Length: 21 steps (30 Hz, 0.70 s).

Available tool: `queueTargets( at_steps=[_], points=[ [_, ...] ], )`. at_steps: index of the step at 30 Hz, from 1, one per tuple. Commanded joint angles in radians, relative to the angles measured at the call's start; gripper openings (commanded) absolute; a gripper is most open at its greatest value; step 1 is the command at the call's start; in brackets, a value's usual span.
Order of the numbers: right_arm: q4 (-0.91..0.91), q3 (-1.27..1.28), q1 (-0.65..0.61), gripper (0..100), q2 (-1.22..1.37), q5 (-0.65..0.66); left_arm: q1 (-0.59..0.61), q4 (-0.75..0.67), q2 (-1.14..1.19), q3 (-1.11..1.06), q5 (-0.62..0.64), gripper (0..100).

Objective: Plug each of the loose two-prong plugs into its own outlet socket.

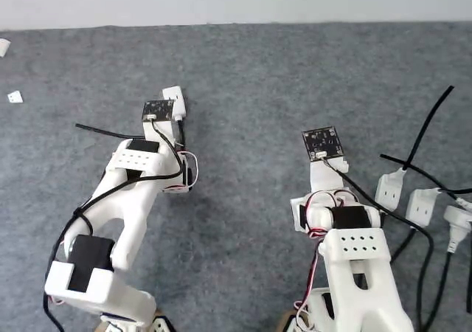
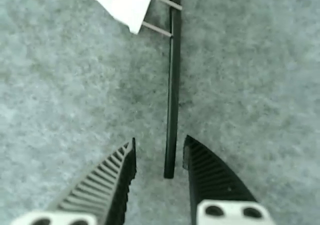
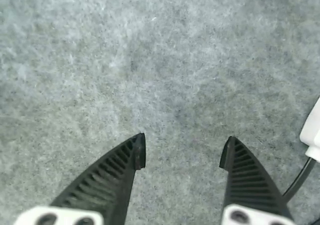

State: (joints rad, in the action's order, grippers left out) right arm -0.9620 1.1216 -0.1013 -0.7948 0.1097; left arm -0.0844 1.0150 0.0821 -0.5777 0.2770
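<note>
Black cable (image 2: 172, 85) between left end effector (image 2: 160, 144) tips, open carpet (image 2: 75, 85) either side

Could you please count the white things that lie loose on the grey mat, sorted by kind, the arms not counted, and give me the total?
White two-prong plug: 1
White corded pieces at the right side: 3
Small white bits at the left edge: 2
White corded piece beyond the left gripper: 1
Total: 7

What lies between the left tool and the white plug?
In the left wrist view, a black cable lies between the left tool and the plug, beside its prongs.
</note>
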Motion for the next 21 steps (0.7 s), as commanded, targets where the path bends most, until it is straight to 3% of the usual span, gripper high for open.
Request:
queueTargets(
  at_steps=[1,14,21],
  points=[
    [0.016,-0.005,-0.005,24.0,-0.024,0.012,-0.002,-0.015,-0.002,0.048,-0.008,14],
    [0.016,-0.005,-0.005,24.0,-0.024,0.012,-0.014,-0.049,-0.144,-0.030,-0.011,14],
    [0.016,-0.005,-0.005,24.0,-0.024,0.012,-0.018,-0.058,-0.107,-0.039,-0.011,14]
  ],
)
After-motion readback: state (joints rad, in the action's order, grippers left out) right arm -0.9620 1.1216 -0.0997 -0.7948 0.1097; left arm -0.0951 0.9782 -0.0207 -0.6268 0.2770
